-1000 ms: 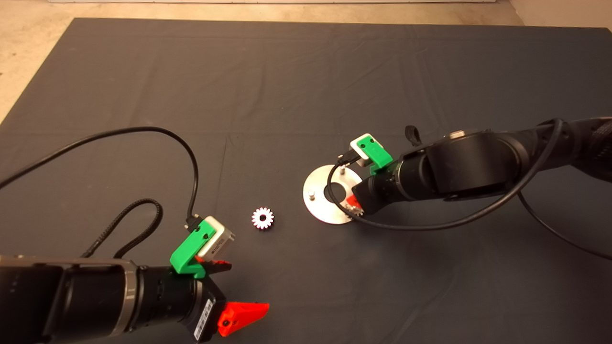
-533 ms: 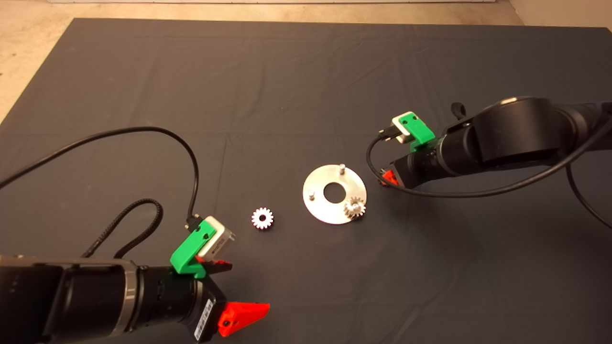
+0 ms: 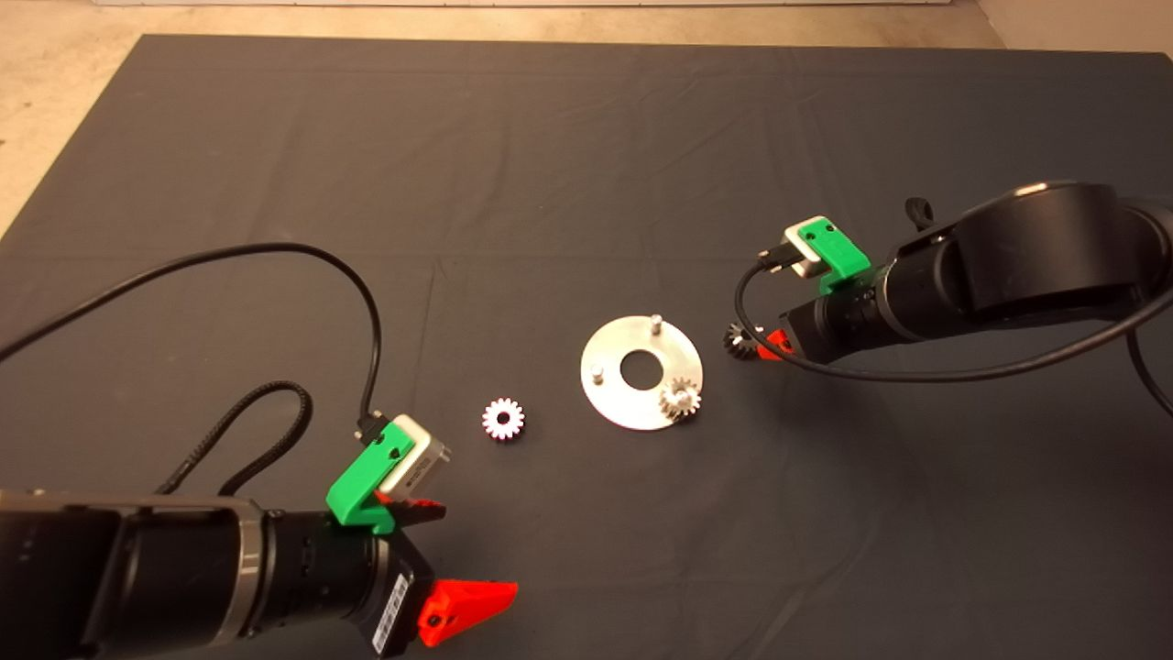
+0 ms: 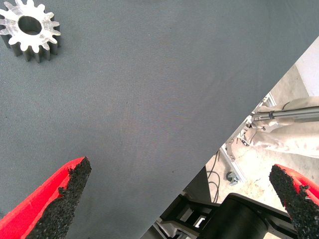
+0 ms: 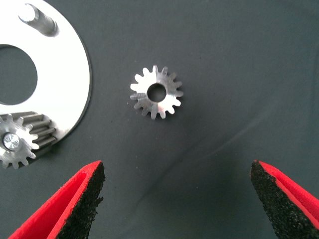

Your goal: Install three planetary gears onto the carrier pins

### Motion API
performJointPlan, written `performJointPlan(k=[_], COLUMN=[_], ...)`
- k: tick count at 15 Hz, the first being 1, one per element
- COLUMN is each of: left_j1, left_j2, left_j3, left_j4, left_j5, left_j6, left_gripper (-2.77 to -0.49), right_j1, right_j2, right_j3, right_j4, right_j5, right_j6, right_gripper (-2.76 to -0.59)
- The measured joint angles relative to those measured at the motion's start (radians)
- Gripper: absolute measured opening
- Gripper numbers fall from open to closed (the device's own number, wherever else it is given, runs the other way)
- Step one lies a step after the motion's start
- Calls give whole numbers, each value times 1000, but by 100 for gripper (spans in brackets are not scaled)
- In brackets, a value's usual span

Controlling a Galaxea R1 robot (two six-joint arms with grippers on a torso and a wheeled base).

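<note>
Gear [image 5: 156, 92] flat on mat, whole only in right wrist view; right gripper [image 5: 177, 199] open, left gripper [image 4: 179, 199] open.

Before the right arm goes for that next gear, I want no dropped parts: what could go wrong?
The loose gear lies flat on the mat close to the disc, so the open right gripper descending could nudge the disc. A flat gear gives little edge to pinch and may slip. Two bare pins demand exact hole alignment.
</note>
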Motion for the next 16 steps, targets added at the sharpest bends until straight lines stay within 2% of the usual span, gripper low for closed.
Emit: performJointPlan(k=[5, 8, 11, 13, 16], left_j1=[0, 0, 0, 0, 0], left_j2=[0, 0, 0, 0, 0], left_j3=[0, 0, 0, 0, 0], left_j4=[0, 0, 0, 0, 0], left_j5=[-1, -2, -2, -2, -2], left_j6=[0, 0, 0, 0, 0], left_gripper=[-64, -64, -64, -64, -64], right_j1=[-63, -96, -102, -102, -102], right_j2=[-1, -1, -4, -4, -3], right_j3=[-18, -24, -32, -54, -80], right_j4=[-7, -34, -54, -68, -94], right_j5=[0, 0, 0, 21, 69], right_j6=[0, 0, 1, 0, 0], right_gripper=[-118, -118, -118, -118, -118])
